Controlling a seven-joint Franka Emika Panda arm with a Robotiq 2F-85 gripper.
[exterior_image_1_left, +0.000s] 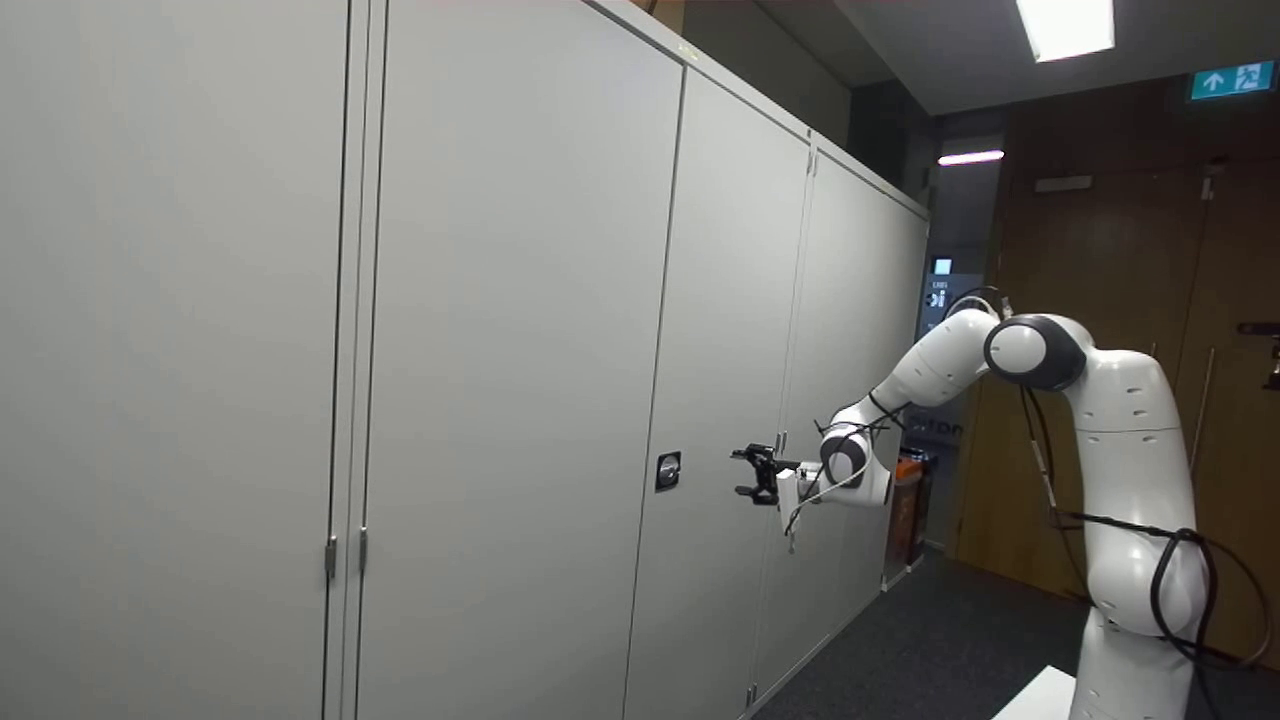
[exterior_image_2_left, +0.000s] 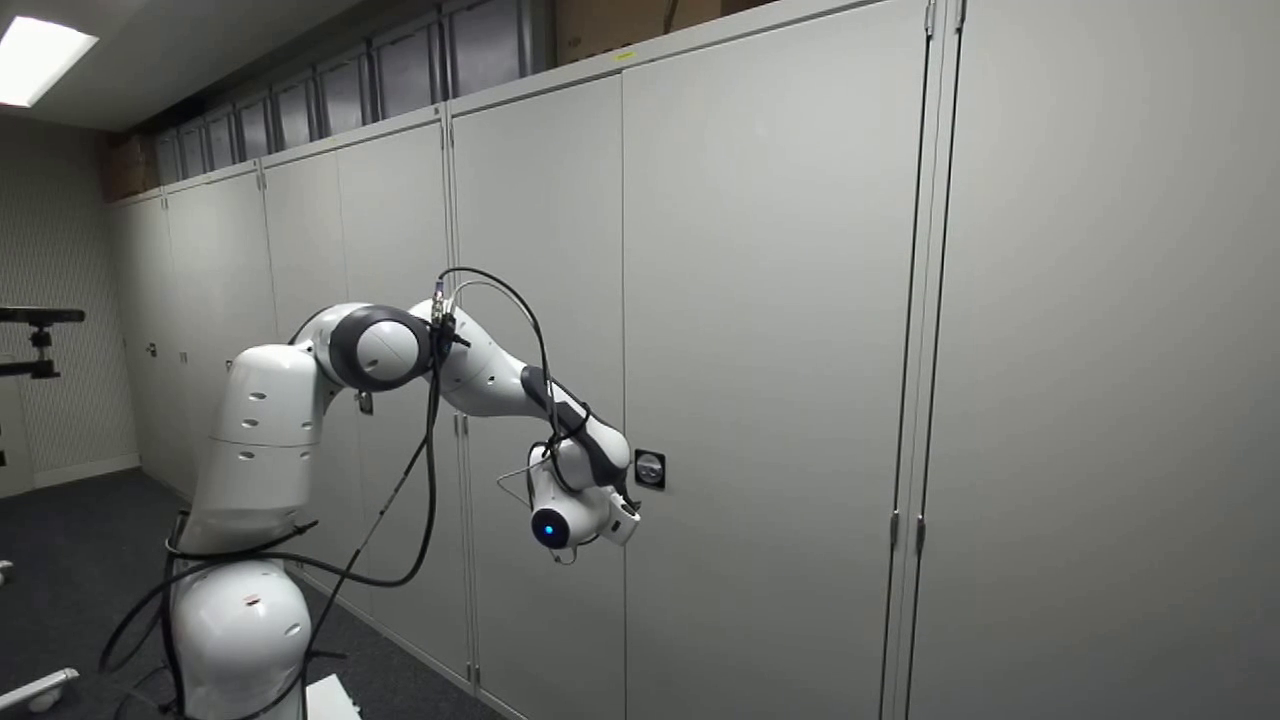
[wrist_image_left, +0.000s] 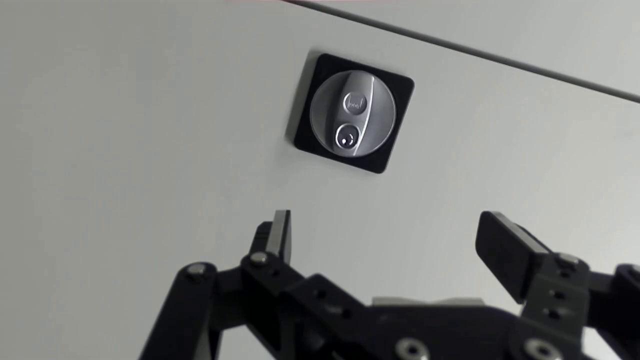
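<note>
A round silver latch knob (wrist_image_left: 353, 114) sits in a black square plate on a light grey cabinet door (wrist_image_left: 150, 150). The same knob (exterior_image_1_left: 668, 471) shows in both exterior views, close to the seam between two doors. My gripper (wrist_image_left: 385, 214) stands open, its two dark fingers wide apart and nothing between them. In the wrist view the knob lies beyond the fingertips, above the gap and nearer the left finger. An exterior view has the gripper (exterior_image_1_left: 738, 472) to the right of the knob, apart from it, pointing towards the cabinet front. The arm's wrist (exterior_image_2_left: 580, 500) hides most of the gripper elsewhere.
A dark door seam (wrist_image_left: 465, 49) runs past the knob. Metal hinges (exterior_image_1_left: 362, 551) line the neighbouring door edges. Black cables (exterior_image_2_left: 430, 480) hang loosely along the arm. An orange-topped bin (exterior_image_1_left: 908, 467) stands beyond the cabinets, and a white wheeled leg (exterior_image_2_left: 40, 690) is on the floor.
</note>
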